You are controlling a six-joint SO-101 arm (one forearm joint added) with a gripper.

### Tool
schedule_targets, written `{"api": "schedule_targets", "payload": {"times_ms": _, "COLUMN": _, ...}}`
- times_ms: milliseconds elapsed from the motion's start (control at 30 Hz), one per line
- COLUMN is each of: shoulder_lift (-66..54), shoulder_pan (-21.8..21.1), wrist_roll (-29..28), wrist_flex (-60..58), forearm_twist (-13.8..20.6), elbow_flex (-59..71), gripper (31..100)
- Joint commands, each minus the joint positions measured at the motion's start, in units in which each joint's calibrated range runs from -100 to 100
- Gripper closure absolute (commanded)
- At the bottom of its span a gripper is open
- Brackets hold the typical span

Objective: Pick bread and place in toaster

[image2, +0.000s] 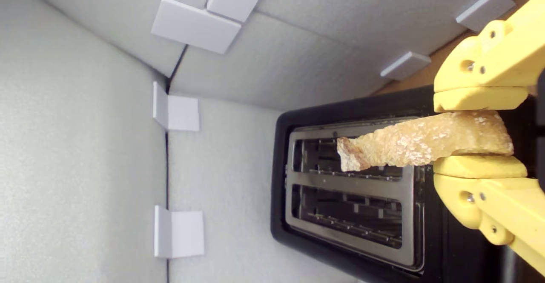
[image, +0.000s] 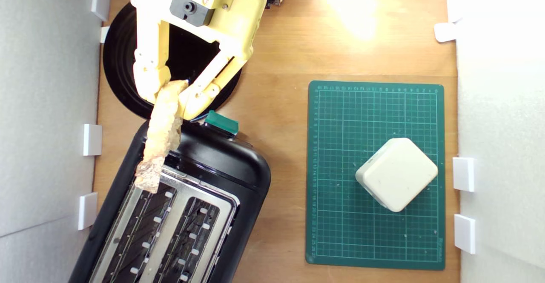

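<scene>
While my hand (image: pixel 172 93) grips the bread (image: pixel 161 136) by one end above the toaster (image: pixel 221 164), pickup is done; lowering into a slot remains.

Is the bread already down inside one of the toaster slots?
No, the gripper holds the bread above the toaster, outside both slots.

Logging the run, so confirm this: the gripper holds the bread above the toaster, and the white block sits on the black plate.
One thing is wrong. The exterior view shows the white block on the green mat, not the black plate. The gripper does hold the bread above the toaster.
</scene>
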Motion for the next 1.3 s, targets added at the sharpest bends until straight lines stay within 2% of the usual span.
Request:
{"api": "schedule_targets", "payload": {"times_ms": 0, "shoulder_lift": 0.2, "shoulder_pan": 0.6, "wrist_roll": -0.9, "wrist_flex": -4.8, "forearm_twist": -0.3, "elbow_flex": -3.1, "gripper": 74.0}}
{"api": "schedule_targets", "payload": {"times_ms": 500, "shoulder_lift": 4.9, "shoulder_pan": 0.7, "wrist_roll": -2.4, "wrist_flex": -10.4, "forearm_twist": -0.4, "elbow_flex": -3.2, "gripper": 74.0}}
{"api": "schedule_targets", "payload": {"times_ms": 833, "shoulder_lift": 7.7, "shoulder_pan": 2.3, "wrist_roll": -3.1, "wrist_flex": -13.4, "forearm_twist": -0.5, "elbow_flex": -3.2, "gripper": 74.0}}
{"api": "schedule_targets", "payload": {"times_ms": 967, "shoulder_lift": 8.9, "shoulder_pan": 2.7, "wrist_roll": -3.0, "wrist_flex": -14.5, "forearm_twist": -2.1, "elbow_flex": -3.2, "gripper": 74.0}}
{"api": "schedule_targets", "payload": {"times_ms": 1267, "shoulder_lift": 11.3, "shoulder_pan": 2.8, "wrist_roll": -3.3, "wrist_flex": -14.5, "forearm_twist": -2.8, "elbow_flex": -3.2, "gripper": 74.0}}
